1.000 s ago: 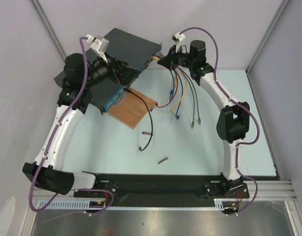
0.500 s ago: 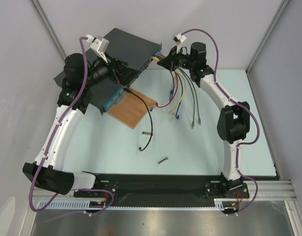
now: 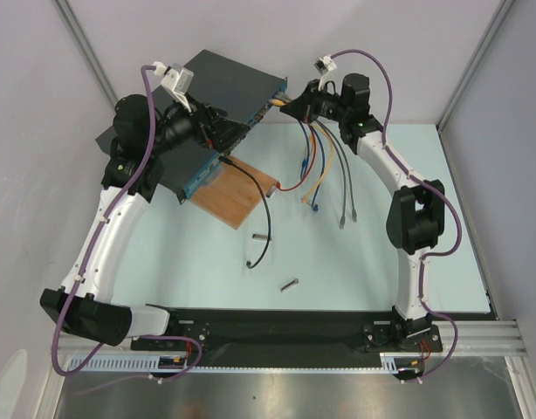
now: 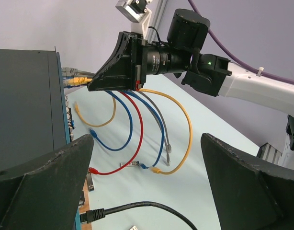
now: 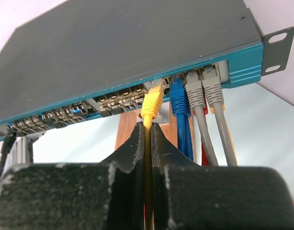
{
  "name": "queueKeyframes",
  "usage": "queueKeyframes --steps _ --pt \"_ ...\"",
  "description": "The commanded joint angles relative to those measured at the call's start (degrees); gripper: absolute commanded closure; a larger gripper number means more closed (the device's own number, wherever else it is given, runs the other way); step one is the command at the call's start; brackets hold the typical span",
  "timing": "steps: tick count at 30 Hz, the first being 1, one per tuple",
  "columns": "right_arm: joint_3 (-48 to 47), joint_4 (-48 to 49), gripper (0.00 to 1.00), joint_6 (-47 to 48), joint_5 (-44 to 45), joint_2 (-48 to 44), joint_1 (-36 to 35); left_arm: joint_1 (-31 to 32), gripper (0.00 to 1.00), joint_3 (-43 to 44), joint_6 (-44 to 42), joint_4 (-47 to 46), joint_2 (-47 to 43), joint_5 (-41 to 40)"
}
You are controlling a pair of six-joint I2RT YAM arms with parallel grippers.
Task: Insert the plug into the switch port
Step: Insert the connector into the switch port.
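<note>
The switch point(image 3: 235, 80) is a dark flat box at the back left, its blue port face point(image 5: 243, 60) turned toward the right arm. My right gripper point(image 5: 148, 125) is shut on a yellow cable just behind its yellow plug point(image 5: 152, 101), whose tip sits at a port mouth beside blue and grey plugs. In the top view the right gripper point(image 3: 287, 99) is at the switch's right end. In the left wrist view the yellow plug point(image 4: 76, 81) is against the switch face. My left gripper point(image 4: 148, 139) is open and empty, over the switch's near part point(image 3: 226, 133).
A brown wooden board point(image 3: 242, 194) lies under the switch's front edge. A black cable point(image 3: 264, 218) runs from the switch onto the table. Blue, red, yellow and grey cables point(image 3: 319, 166) trail from the ports. Two small metal modules point(image 3: 290, 284) point(image 3: 259, 236) lie on the table.
My right wrist has shifted slightly up and to the right at the switch's end, still gripping the yellow cable. The left arm and switch have not moved.
</note>
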State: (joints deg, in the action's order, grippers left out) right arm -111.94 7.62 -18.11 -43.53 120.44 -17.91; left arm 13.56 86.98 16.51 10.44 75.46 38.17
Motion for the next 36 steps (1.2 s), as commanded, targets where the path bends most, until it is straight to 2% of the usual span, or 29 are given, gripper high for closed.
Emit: queueKeyframes --steps 1,7,25,36 --pt "-0.9 6.3 1.0 -3.9 -1.1 0.1 0.6 -0.5 0.0 0.2 0.3 -1.0 -0.8 1.4" --pt "0.1 7.1 1.0 -2.6 -1.2 0.3 0.3 -0.5 0.0 0.4 -0.3 -0.7 -0.9 1.3" --pt "-4.9 -10.0 1.0 14.4 6.4 2.4 -2.7 -0.6 0.0 0.6 -0.4 -0.7 -0.4 1.1" --pt "-5.6 -12.8 1.0 14.9 6.2 1.9 -2.7 -0.6 0.0 0.2 -0.3 -0.8 -0.4 1.2"
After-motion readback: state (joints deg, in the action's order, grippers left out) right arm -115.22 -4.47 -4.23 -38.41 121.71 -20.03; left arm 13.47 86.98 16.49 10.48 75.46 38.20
